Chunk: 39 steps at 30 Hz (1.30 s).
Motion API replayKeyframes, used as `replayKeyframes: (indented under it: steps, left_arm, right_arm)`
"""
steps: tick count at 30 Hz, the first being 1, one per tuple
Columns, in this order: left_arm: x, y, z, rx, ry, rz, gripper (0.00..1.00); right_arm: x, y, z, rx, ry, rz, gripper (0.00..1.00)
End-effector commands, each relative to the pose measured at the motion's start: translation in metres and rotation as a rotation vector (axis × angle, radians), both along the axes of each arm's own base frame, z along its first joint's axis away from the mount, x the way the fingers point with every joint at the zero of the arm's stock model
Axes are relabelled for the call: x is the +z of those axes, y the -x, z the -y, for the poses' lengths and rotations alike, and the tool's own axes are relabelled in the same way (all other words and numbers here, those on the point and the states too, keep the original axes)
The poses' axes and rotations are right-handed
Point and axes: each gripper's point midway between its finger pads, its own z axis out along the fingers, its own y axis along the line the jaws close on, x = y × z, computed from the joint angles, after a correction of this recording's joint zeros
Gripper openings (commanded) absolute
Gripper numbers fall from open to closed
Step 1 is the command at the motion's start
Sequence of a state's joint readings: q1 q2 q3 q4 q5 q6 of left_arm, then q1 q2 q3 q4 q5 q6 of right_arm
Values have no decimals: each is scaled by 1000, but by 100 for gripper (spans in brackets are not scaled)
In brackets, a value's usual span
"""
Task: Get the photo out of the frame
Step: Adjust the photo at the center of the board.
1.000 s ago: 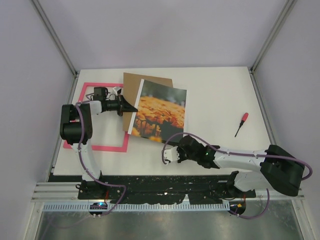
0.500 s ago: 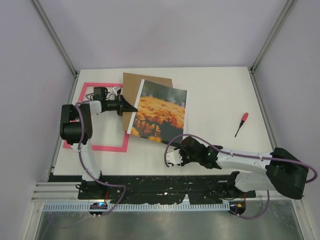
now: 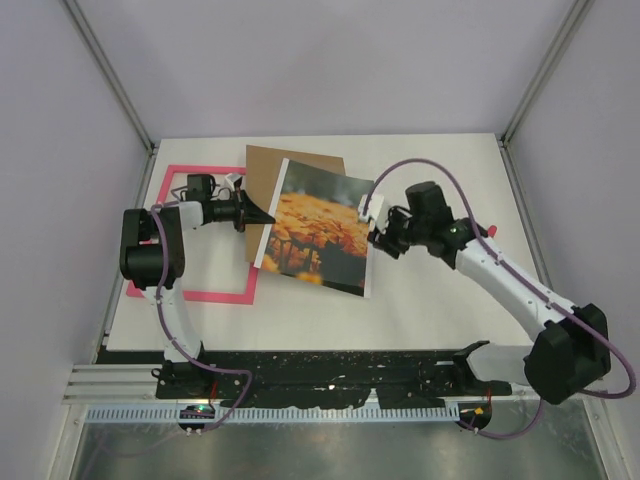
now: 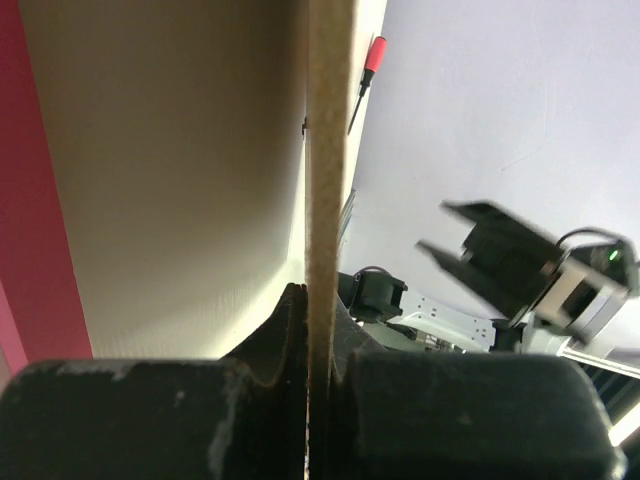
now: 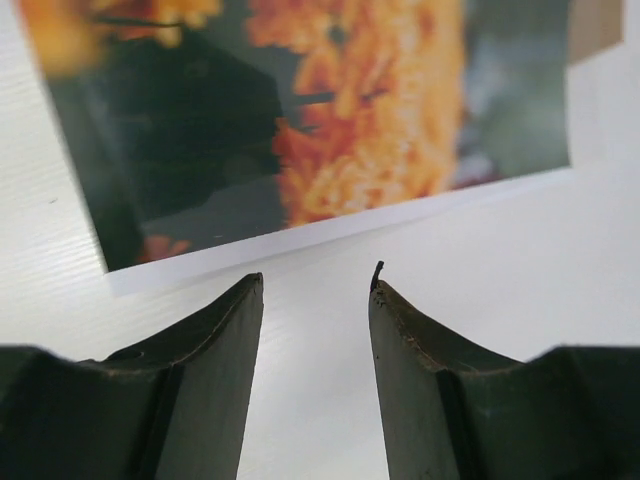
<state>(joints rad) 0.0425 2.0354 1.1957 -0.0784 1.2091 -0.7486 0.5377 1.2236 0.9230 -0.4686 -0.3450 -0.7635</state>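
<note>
Right tool (image 5: 314,290) newly beside photo (image 3: 322,228) edge, over table (image 3: 430,290), apart; left tool (image 3: 258,214) tight on board (image 3: 265,170) edge.

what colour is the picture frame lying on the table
Bright pink. The frame shows best in the top external view.

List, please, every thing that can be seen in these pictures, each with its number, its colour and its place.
photo: one, orange-yellow flowers with a dark top, middle of the table, partly over the backing board.
backing board: one, brown, under the photo, showing at its far left side.
frame: one, bright pink, flat at the left of the table.
screwdriver: one, red handle, right part of the table.
table: one, white.
left pincer: one, dark, shut on the backing board's left edge.
right pincer: one, dark, open, at the photo's right edge, holding nothing.
</note>
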Motion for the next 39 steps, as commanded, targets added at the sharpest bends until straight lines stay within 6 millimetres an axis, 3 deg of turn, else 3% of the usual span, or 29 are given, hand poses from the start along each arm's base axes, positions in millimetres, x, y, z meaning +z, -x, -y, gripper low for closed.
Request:
replayKeyframes:
  steps: [1, 2, 3, 4, 5, 6, 7, 8, 9, 10, 11, 12, 13, 19, 34, 39]
  left_arm:
    - [30, 1, -2, -28, 42, 89, 0]
    - [31, 1, -2, -28, 42, 91, 0]
    - [31, 1, -2, -29, 43, 92, 0]
    - [31, 2, -2, -30, 44, 91, 0]
    - [32, 2, -2, -29, 42, 96, 0]
    - [32, 2, -2, -29, 42, 97, 0]
    - [33, 2, -2, -31, 45, 97, 0]
    - [34, 2, -2, -31, 45, 100, 0]
    - [34, 3, -2, -32, 46, 98, 0]
    - [35, 3, -1, -35, 47, 103, 0]
    - [34, 2, -2, -33, 47, 100, 0]
    - [34, 2, -2, -33, 47, 98, 0]
    - [33, 2, -2, -33, 48, 95, 0]
    - [33, 2, -1, -33, 47, 95, 0]
    - [41, 2, -1, -33, 46, 117, 0]
    - [41, 2, -2, -31, 45, 117, 0]
  right_arm:
    - [5, -66, 20, -290, -150, -144, 52]
    - [15, -87, 31, -393, -186, -151, 51]
    - [0, -101, 37, -447, -179, -200, 51]
    - [6, -118, 49, -535, -216, -217, 51]
    - [-11, -127, 54, -581, -205, -274, 50]
    - [-6, -139, 62, -644, -233, -292, 50]
    - [-24, -142, 63, -670, -220, -362, 49]
    - [-17, -147, 60, -667, -268, -412, 49]
    - [-29, -142, 59, -679, -266, -498, 49]
    - [-22, -143, 55, -667, -337, -566, 49]
    - [-34, -135, 56, -675, -338, -657, 49]
    - [-26, -132, 50, -643, -398, -724, 48]
    - [-35, -124, 49, -648, -396, -803, 48]
    - [-59, -86, 33, -566, -420, -1053, 48]
    - [-118, -40, 30, -570, -368, -1307, 48]
    - [-121, -40, 28, -557, -385, -1325, 48]
